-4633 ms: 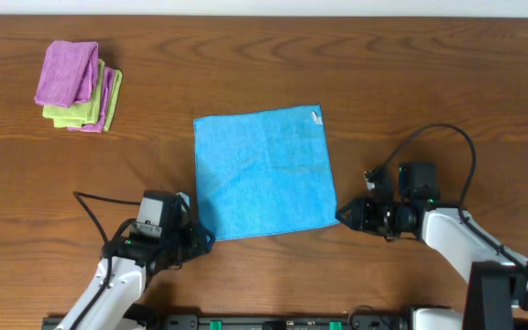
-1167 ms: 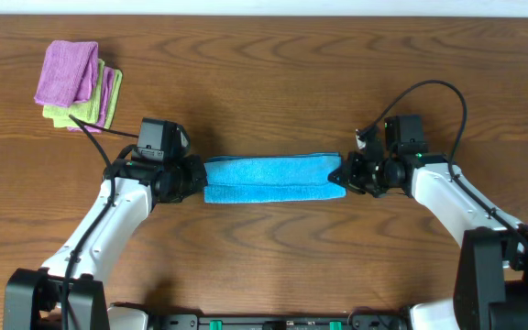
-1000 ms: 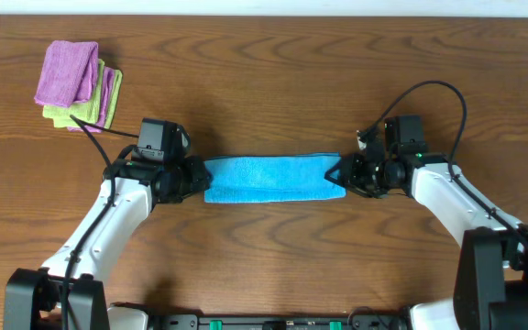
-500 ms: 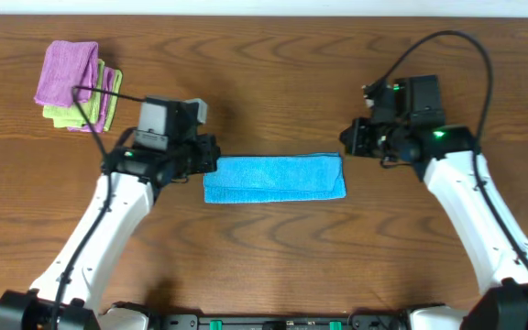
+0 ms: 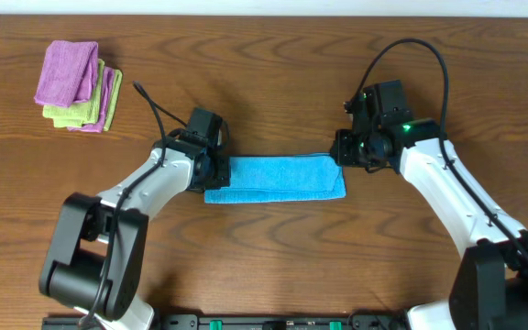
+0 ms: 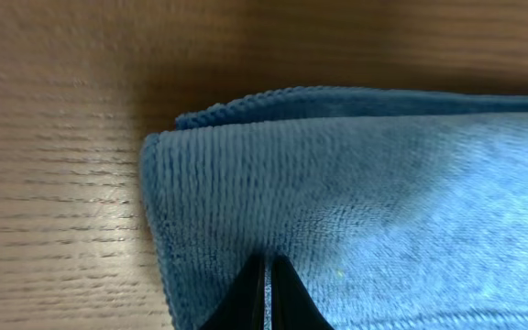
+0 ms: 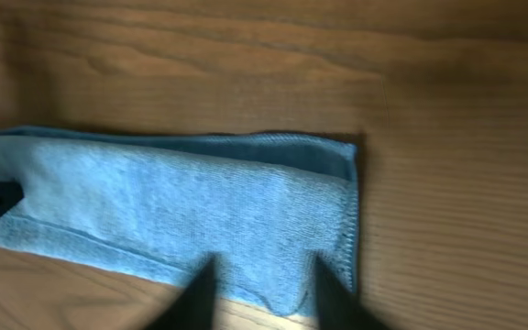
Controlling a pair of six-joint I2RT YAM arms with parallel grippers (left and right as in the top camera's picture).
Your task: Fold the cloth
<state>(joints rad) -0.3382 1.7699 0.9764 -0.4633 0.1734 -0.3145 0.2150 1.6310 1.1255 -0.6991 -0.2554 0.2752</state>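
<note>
The sky-blue cloth (image 5: 273,177) lies on the table folded into a long strip, its layered edges showing in both wrist views (image 6: 383,183) (image 7: 181,202). My left gripper (image 5: 211,170) is at the strip's left end. Its fingers are pressed together, pointing onto the cloth's top (image 6: 269,261), with no fold visibly pinched between them. My right gripper (image 5: 342,156) hovers over the strip's right end. It is open, with its two blurred fingers apart above the near edge of the cloth (image 7: 264,275).
A stack of purple and light green cloths (image 5: 76,84) sits at the far left back of the wooden table (image 5: 264,266). Cables trail from both arms above the table.
Both grippers left the ends of the folded strip and lifted. The left one has swung back to the left end, shut. The right one has opened over the right end.
</note>
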